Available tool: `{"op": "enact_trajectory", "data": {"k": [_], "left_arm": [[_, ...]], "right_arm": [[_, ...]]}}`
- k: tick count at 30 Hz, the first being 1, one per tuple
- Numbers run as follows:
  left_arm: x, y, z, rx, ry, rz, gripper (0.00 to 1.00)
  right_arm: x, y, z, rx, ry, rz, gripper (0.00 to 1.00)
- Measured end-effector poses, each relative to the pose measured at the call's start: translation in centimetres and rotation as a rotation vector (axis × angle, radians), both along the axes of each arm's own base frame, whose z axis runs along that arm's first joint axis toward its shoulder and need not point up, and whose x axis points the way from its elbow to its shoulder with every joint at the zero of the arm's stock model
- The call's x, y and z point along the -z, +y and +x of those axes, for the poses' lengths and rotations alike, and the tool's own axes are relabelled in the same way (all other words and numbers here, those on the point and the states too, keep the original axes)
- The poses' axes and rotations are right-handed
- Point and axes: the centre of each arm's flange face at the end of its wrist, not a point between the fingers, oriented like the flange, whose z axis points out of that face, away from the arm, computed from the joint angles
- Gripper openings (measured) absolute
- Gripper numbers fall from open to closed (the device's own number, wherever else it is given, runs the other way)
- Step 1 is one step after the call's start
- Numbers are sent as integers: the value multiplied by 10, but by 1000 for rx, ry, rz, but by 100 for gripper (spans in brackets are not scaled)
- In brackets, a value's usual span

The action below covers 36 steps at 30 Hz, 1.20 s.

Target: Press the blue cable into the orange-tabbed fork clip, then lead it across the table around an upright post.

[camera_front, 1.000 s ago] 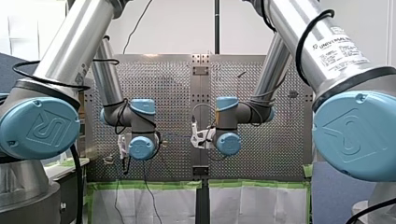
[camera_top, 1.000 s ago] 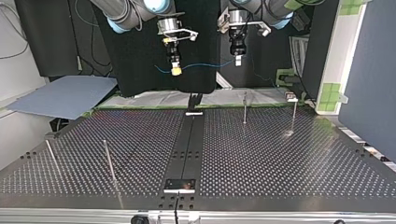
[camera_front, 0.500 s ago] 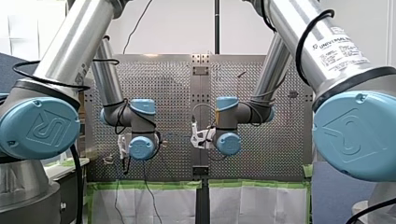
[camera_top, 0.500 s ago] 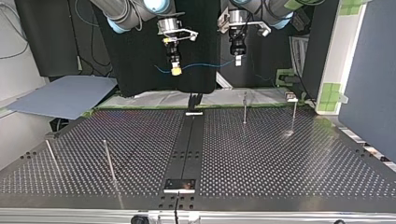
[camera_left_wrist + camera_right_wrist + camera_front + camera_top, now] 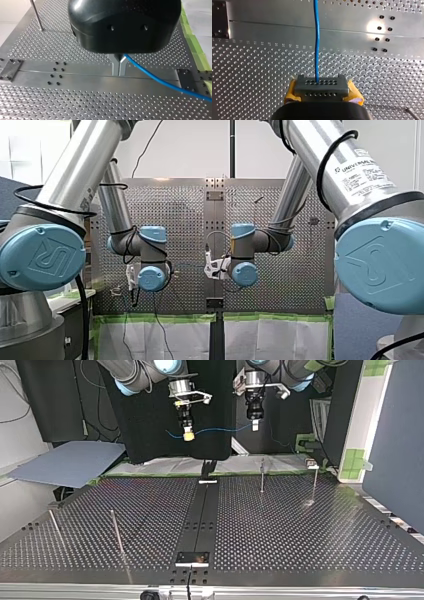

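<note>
The blue cable (image 5: 220,430) hangs in a shallow sag between my two grippers, well above the perforated table (image 5: 300,530). My left gripper (image 5: 254,425) is at the top view's right. Its metal fingers (image 5: 119,65) are shut on the cable (image 5: 165,83), which trails away to one side. My right gripper (image 5: 188,435), with yellow pads (image 5: 292,91), is shut on the cable (image 5: 316,37), and a short end sticks out past it (image 5: 171,436). I cannot make out an orange-tabbed clip in any view.
Thin upright posts stand on the table: two at the top view's right back (image 5: 262,475) (image 5: 315,482), two at its left front (image 5: 116,530) (image 5: 55,527). A dark rail (image 5: 202,515) runs down the middle, with a small black fixture (image 5: 207,467) at its far end.
</note>
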Motion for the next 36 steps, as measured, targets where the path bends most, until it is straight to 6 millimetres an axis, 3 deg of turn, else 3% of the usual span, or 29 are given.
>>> {"op": "enact_trajectory", "data": {"k": [5,15,36], "left_arm": [[11,3,-2,-1,37,24,2],[14,3,-3,-1,43,28,2],[14,3,-3,-1,44,28,2]], "right_arm": [[20,1,-2,5,35,29,0],[68,8,-10,6,103,94,0],[73,9,-11,6,109,101,0]]}}
